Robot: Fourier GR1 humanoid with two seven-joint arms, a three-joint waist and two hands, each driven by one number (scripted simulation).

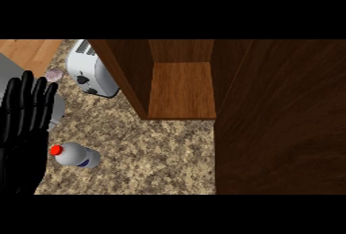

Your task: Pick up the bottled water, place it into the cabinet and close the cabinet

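Note:
The bottled water (76, 155), clear with a red cap and a blue label, stands upright on the speckled counter (155, 151) at the lower left. My left hand (24, 123) stands at the view's left edge, fingers straight and up, just left of the bottle's cap, holding nothing. The wooden cabinet (181, 89) is open, showing its bare shelf, with its dark door (280, 119) swung out over the right half of the view. My right hand does not show.
A white toaster (93, 68) stands on the counter left of the cabinet. A small pale object (54, 73) lies near the fingertips. A grey rounded thing (57, 109) shows behind the left hand.

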